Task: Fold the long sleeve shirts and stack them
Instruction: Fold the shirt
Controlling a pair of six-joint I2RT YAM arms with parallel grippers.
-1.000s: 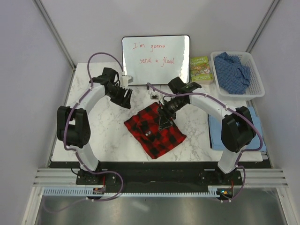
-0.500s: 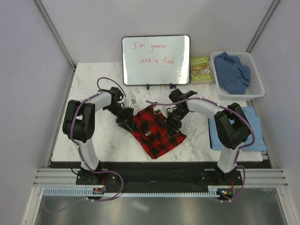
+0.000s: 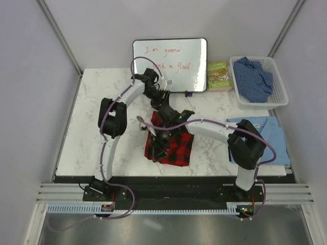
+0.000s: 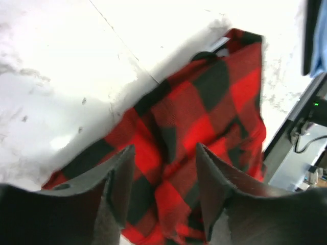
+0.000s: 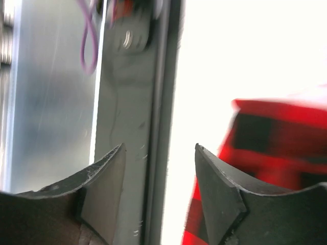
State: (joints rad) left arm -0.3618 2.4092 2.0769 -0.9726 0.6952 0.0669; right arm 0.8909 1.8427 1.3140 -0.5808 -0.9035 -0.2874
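The red-and-black checked flannel (image 3: pixel 171 144) lies folded in a compact block at the table's middle. My left gripper (image 3: pixel 164 108) hovers over its far edge, jaws open, and the left wrist view shows the flannel (image 4: pixel 204 117) spread below the left gripper (image 4: pixel 163 148). My right gripper (image 3: pixel 157 150) reaches across to the flannel's near-left corner. It is open, and in the right wrist view the flannel (image 5: pixel 276 153) lies to the right of the right gripper (image 5: pixel 159 147). The light blue shirt (image 3: pixel 261 137) lies flat at the right. The dark blue speckled shirt (image 3: pixel 254 76) sits in a basket.
A whiteboard (image 3: pixel 170 65) with red writing stands at the back, with a book (image 3: pixel 218 75) to its right. A white basket (image 3: pixel 278 97) stands at the back right. The table's near edge and a metal rail (image 5: pixel 153 102) show in the right wrist view.
The flannel has turned from a diamond lie to a squarer, narrower block. My left gripper swung from its left side to its far edge. My right gripper crossed to its near-left corner.
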